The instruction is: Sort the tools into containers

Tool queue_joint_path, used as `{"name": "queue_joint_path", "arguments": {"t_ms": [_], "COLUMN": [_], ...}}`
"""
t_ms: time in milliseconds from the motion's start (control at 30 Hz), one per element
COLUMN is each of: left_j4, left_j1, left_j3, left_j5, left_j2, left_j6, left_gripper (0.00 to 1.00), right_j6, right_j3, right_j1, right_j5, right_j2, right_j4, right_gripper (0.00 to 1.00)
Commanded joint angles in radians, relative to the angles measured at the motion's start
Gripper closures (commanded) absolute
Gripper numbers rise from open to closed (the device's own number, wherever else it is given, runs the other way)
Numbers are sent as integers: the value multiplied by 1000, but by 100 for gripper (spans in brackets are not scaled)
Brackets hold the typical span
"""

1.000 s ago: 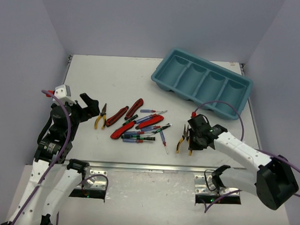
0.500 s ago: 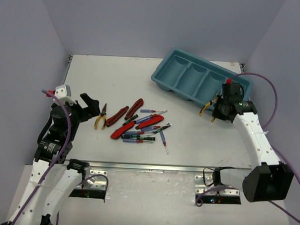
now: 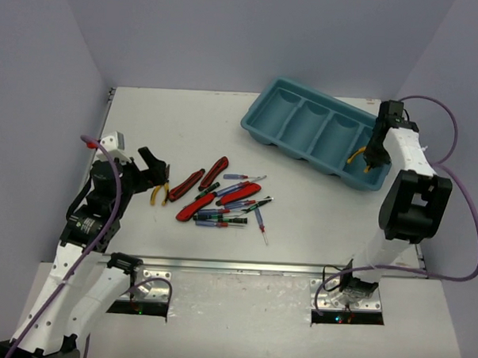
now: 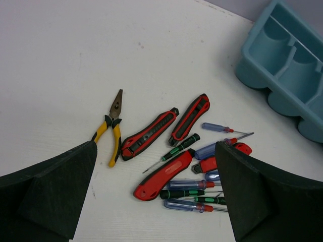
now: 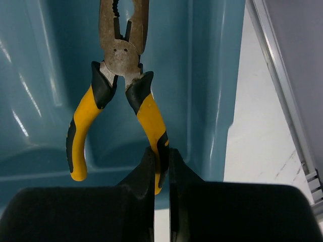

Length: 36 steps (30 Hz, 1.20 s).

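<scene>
The teal tray [image 3: 288, 145] of containers lies at the back right. My right gripper [image 3: 372, 159] hangs over its rightmost compartment [image 5: 202, 75], shut on one handle of yellow-and-black pliers [image 5: 121, 65], whose nose points away from me. My left gripper [image 3: 156, 171] is open and hovers above the second pliers [image 3: 161, 190] at the left end of the tool pile. In the left wrist view these pliers [image 4: 112, 132] lie flat beside red cutters [image 4: 156, 174] and thin screwdrivers [image 4: 197, 194], with nothing between the fingers of my left gripper [image 4: 155, 148].
Red cutters [image 3: 211, 190] and blue and green screwdrivers [image 3: 238, 204] lie jumbled mid-table. A metal rail [image 3: 235, 266] runs along the near edge, another [image 5: 282, 101] just right of the tray. Grey walls enclose the table on three sides.
My right arm has carried the pliers from the near table up and back to above the tray's rightmost compartment. The left arm has shifted slightly right toward the other pliers.
</scene>
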Motion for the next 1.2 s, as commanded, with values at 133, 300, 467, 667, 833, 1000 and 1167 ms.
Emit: {"name": "queue_joint_path", "arguments": {"t_ms": [133,300,467,667,833,1000,1167], "left_j4": [47,44,11,-16,-36,-18,-23], "left_j1": [-21,-22,-21,-16,164,285,286], "left_j3": [-2,4,30,68,86,82,104], "left_j5": [26,20,-16,-59,36,107,63], "left_j2": [31,72,187,396,625,765,852], "left_j6": [19,19,5,-47,-66,-98,-146], "left_gripper": [0,0,0,0,0,4,22], "right_j6": [-27,-3,-2,-11,-20,20,-4], "right_j3": [249,265,243,124,-66,-272,-314], "right_j1": [-3,-3,-1,122,292,312,312], "right_j5": [84,86,26,-157,-300,-438,-529], "right_j2": [165,133,21,-166,-375,-580,-627], "right_j4": [-17,-66,-76,-66,20,142,151], "right_gripper": [83,37,34,32,32,32,31]}}
